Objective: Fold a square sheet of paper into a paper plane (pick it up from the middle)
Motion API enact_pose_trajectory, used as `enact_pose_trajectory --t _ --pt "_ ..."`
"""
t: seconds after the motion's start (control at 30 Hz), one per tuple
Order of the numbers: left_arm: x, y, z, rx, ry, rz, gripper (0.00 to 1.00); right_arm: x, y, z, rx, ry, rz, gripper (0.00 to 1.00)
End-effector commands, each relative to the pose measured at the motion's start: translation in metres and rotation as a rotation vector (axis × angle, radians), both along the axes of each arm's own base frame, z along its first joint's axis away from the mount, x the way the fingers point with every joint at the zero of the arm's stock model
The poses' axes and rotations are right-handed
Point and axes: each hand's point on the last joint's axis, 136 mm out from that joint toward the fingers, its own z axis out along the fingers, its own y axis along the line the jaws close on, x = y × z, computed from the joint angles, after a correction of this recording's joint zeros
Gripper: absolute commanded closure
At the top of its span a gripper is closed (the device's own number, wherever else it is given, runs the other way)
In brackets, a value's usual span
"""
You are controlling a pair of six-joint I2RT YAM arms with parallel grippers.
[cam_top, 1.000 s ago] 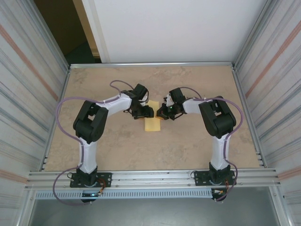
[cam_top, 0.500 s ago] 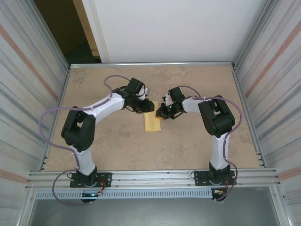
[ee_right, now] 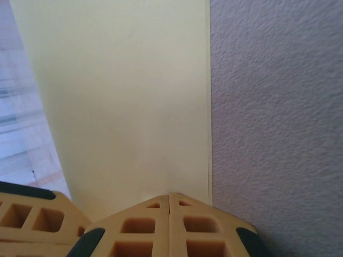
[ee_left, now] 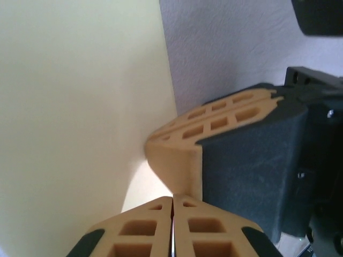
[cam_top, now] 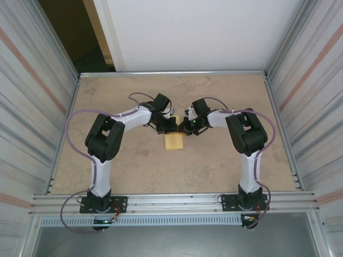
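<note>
The left gripper [ee_left: 172,203] is pinched shut on the square sheet of paper [cam_top: 173,141]. The right gripper [ee_right: 170,199] is clamped on it too. The paper sits near the table's [cam_top: 225,166] middle, slightly toward its far side.

Quick headcount, nothing fancy:

- 1 pale-yellow sheet of thin paper [cam_top: 173,142]
- 2 white-and-black jointed robot arms: left arm [cam_top: 104,142], right arm [cam_top: 247,134]
- 2 grippers with tan cut-out plastic fingers: left gripper [cam_top: 170,127], right gripper [cam_top: 185,128]. That's two fingers each, so four fingers total.
- 2 thin purple cables: left cable [cam_top: 68,134], right cable [cam_top: 274,131]
- 1 beige marbled table [cam_top: 214,166]
- 2 striped side walls: left wall [cam_top: 32,107], right wall [cam_top: 316,96]
- 1 plain white back panel [cam_top: 187,32]
</note>
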Motion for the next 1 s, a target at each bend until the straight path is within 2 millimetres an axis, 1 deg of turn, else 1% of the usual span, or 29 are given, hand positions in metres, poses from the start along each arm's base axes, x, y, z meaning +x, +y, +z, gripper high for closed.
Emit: enact_pose_trajectory --t 0.0,0.17,0.27,0.3,0.47,0.53,0.6,0.63,0.8,0.97 --pt "0.000 -0.001 -0.007 0.012 0.034 0.002 0.91 -0.063 -0.064 -0.101 -0.376 0.237 -0.017 1.00" --pt "0.000 0.006 -0.014 0.042 0.044 0.014 0.93 -0.065 -0.066 -0.103 -0.386 0.242 -0.015 1.00" --pt "0.001 0.014 -0.018 0.075 0.041 0.020 0.93 -0.067 -0.070 -0.106 -0.406 0.245 -0.012 1.00" --pt "-0.001 0.018 -0.032 0.098 0.067 0.020 0.93 -0.068 -0.072 -0.107 -0.419 0.247 -0.009 1.00" --pt "-0.004 0.032 -0.041 0.103 0.088 0.035 0.93 -0.076 -0.083 -0.116 -0.485 0.273 0.017 1.00" --pt "-0.007 0.036 -0.043 0.085 0.091 0.024 0.93 -0.080 -0.088 -0.119 -0.506 0.285 0.025 1.00" --pt "-0.009 0.042 -0.049 0.063 0.110 0.027 0.93 -0.081 -0.092 -0.122 -0.515 0.290 0.032 1.00" --pt "-0.009 0.045 -0.043 0.046 0.101 0.032 0.93 -0.081 -0.092 -0.122 -0.520 0.291 0.035 1.00" --pt "-0.017 0.072 -0.042 -0.010 0.112 0.071 0.92 -0.083 -0.098 -0.124 -0.538 0.296 0.044 1.00" --pt "-0.022 0.102 -0.033 -0.051 0.105 0.124 0.91 -0.083 -0.100 -0.124 -0.542 0.295 0.047 1.00"
